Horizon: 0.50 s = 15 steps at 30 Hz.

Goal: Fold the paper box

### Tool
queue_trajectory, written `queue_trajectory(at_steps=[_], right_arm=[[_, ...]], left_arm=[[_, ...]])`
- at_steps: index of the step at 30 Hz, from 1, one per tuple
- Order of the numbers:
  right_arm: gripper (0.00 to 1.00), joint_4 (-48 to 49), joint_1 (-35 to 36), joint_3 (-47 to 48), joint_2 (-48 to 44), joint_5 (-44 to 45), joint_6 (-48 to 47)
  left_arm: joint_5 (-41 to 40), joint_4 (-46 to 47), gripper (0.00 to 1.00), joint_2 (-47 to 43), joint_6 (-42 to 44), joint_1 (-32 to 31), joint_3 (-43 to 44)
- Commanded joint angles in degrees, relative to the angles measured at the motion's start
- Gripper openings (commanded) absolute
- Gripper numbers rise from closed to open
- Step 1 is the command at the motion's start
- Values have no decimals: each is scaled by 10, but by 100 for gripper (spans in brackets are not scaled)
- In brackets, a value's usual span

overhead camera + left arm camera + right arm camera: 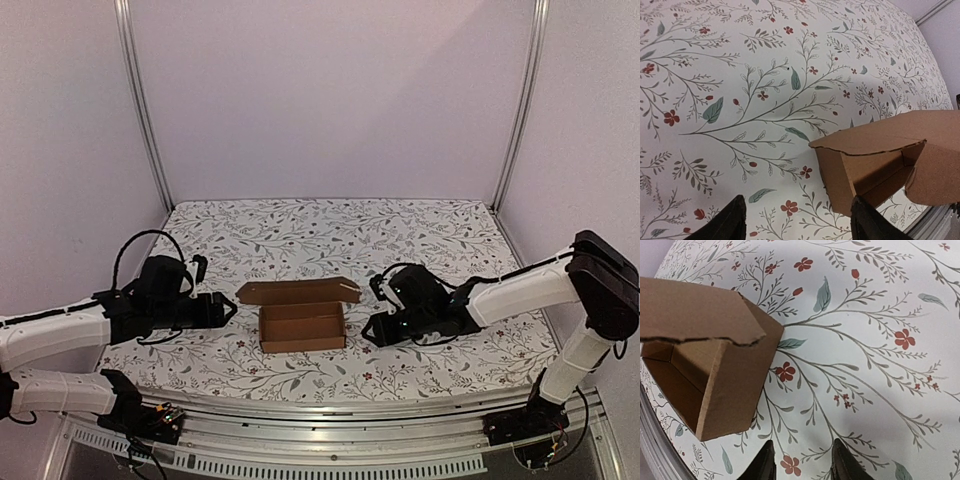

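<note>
Flanking the paper box (302, 327), the left gripper (227, 309) and right gripper (370, 328) both stand released, jaws apart and grasping nothing, each near 1 end wall without touching it. The box sits mid-table on the floral table cover (330, 230), its tray walls raised. Behind the tray, the lid flap (298, 291) lies open toward the far side. Treat lid closure as the likely current step: steady the tray with 1 gripper, then swing the lid forward with the other.

No text, label, brand, number or sign can be read in any view. The plain brown cardboard box (303, 325) is unprinted, and the white tabletop (300, 230) under it shows only a leaf-and-red-flower pattern.
</note>
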Motion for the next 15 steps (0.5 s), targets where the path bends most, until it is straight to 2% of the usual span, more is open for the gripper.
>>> queue_trajectory(at_steps=[1, 6, 8, 15], right_arm=[[46, -92, -7, -2, -67, 57, -75], [73, -135, -30, 1, -137, 54, -120], [97, -145, -36, 3, -166, 56, -136], [99, -147, -47, 17, -208, 50, -191]], left_arm=[[30, 36, 69, -3, 53, 8, -14], [19, 64, 68, -6, 84, 8, -23], [10, 86, 68, -10, 95, 8, -32], [3, 174, 68, 8, 144, 7, -47]])
